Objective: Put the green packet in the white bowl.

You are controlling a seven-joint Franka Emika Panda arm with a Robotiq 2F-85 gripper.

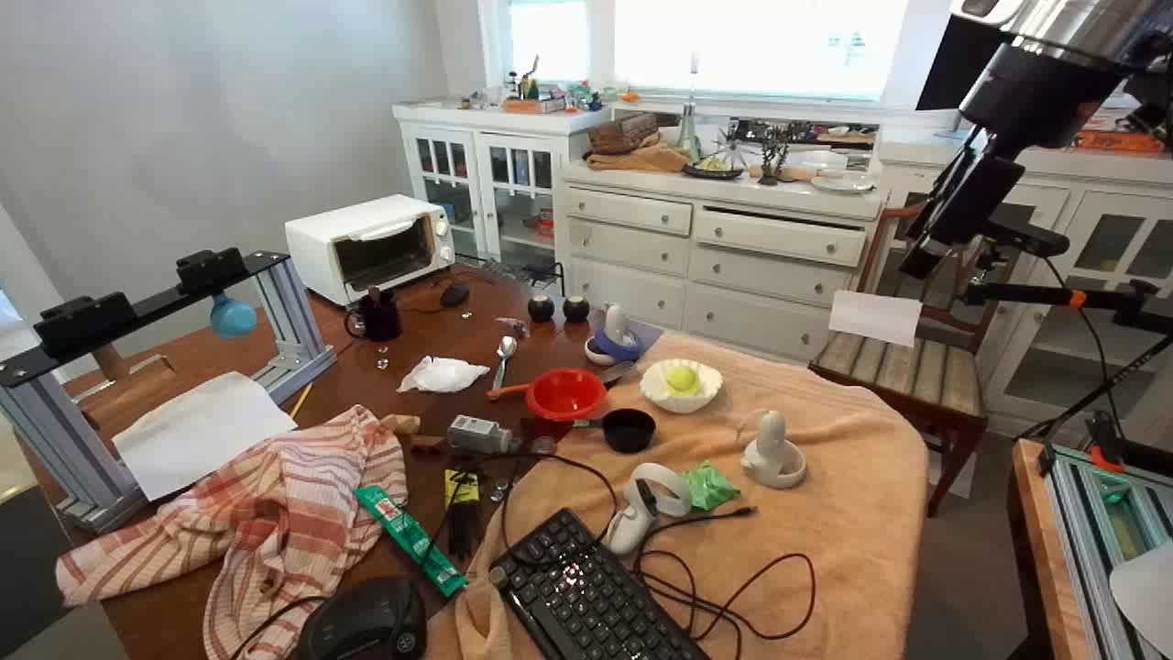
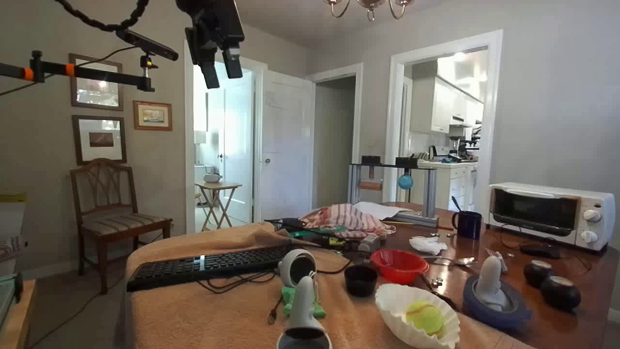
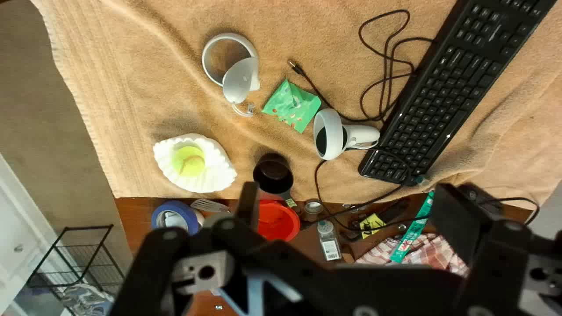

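while the gripper (image 2: 222, 72) hangs high, well apart from the wooden table (image 2: 566, 329), we see in an exterior view that its fingers stand apart with nothing between them. the green packet (image 2: 290, 298) shows low down, partly hidden by a white vr controller (image 2: 304, 300) whose handle points up, and the white bowl (image 2: 391, 312) has a tennis ball (image 2: 425, 317) in it.

in an exterior view we find the packet on the peach towel (image 1: 825, 550), just beside a matching vr controller (image 1: 628, 530); whether those two touch we cannot tell. a cable plug (image 1: 744, 510) rests near the packet's edge.

in the wrist view the jaws are spread wide, gripping nothing, and the packet lies well apart from them, creased and probably soft. we judge the step in hand to be the reach for it, so we'd centre over its middle first, then turn the wrist so that neither finger comes down on a controller or the plug. we'd descend straight and squeeze gently, without pinching up cloth. once it's lifted, we'd carry it above the bowl's fluted rim and let go low, beside the ball, since a packet dropped on that round top may well slide off.
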